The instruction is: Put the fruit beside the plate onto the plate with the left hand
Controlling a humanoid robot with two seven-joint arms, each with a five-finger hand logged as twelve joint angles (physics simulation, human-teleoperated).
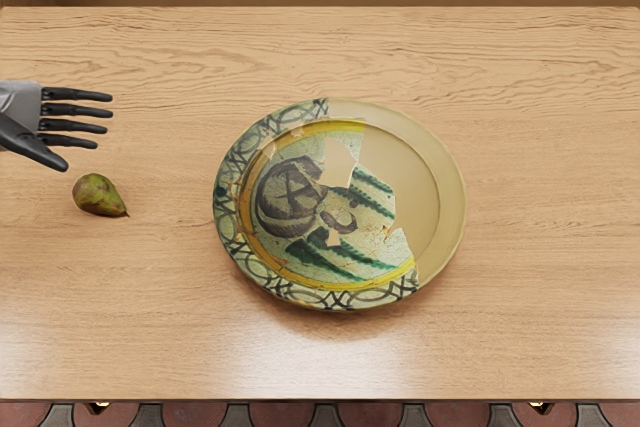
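Observation:
A small green-brown pear (98, 195) lies on its side on the wooden table, to the left of the plate. The plate (444, 209) is round, tan, with a dark green and yellow painted pattern over its left half, and it holds nothing. My left hand (70, 127) comes in from the left edge, just above and left of the pear, not touching it. Its black fingers (78, 111) are spread out straight and point right, and the thumb angles down toward the pear. The hand holds nothing.
The wooden table (320, 347) runs across the whole view, with its front edge near the bottom and a brown wall behind its far edge. A hand's width of bare wood separates the pear from the plate.

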